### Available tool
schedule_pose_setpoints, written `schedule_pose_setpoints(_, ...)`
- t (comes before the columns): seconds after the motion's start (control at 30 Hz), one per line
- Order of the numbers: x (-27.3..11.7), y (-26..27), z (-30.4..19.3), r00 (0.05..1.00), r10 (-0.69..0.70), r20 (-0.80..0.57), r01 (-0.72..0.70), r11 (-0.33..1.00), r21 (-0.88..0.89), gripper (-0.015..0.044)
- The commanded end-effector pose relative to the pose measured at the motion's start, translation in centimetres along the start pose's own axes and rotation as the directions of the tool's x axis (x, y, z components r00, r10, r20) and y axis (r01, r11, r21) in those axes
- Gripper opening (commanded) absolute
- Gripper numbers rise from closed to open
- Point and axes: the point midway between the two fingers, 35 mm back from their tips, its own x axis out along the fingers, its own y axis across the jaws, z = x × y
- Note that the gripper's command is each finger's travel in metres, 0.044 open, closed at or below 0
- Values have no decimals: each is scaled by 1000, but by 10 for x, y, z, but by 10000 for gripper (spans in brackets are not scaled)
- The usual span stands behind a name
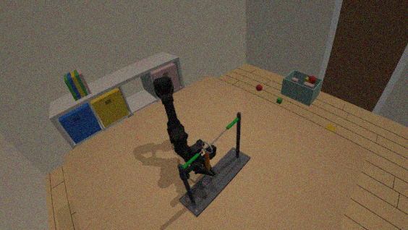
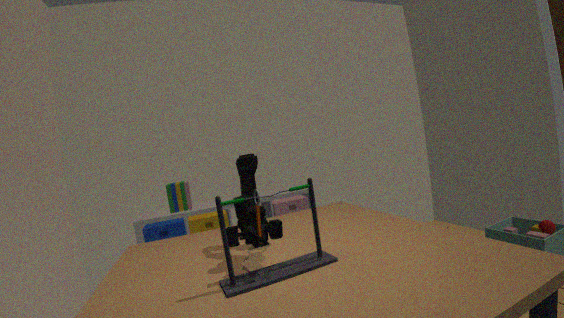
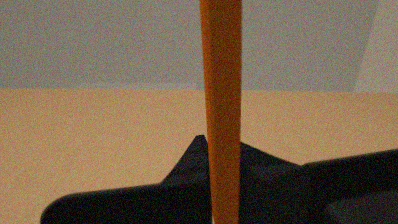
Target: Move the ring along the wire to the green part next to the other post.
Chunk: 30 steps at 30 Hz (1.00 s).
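Note:
A wire frame stands on a dark base (image 1: 229, 168) (image 2: 290, 268) with a near post (image 1: 186, 182) (image 2: 224, 245) and a far post (image 1: 238, 134) (image 2: 314, 220). A green part (image 1: 191, 161) (image 2: 233, 201) lies next to the near post, another green part (image 1: 233, 123) (image 2: 298, 188) next to the far post, and thin grey wire (image 1: 219, 136) runs between them. The ring (image 1: 207, 147) (image 2: 257, 205) sits around the wire just past the near green part. My gripper (image 1: 207, 161) (image 2: 258, 225) (image 3: 208, 142) is shut on the upright orange handle (image 1: 207, 163) (image 2: 258, 220) (image 3: 221, 100) below the ring.
A white shelf (image 1: 119, 77) (image 2: 150, 225) with blue, yellow and pink bins and some books (image 1: 75, 84) stands behind the arm. A teal box (image 1: 301, 87) (image 2: 525, 235) with toys, a red ball (image 1: 259, 87), a green cube (image 1: 279, 100) and a yellow block (image 1: 330, 127) lie far right.

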Motion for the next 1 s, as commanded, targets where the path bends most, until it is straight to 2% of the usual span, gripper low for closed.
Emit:
schedule_pose_setpoints(0.0, 0, 3, 0, 1000, -4, 3, 4, 1000, -15, -150)
schedule_pose_setpoints(0.97, 0, 39, 0, 1000, 8, 6, -8, 999, 40, -150)
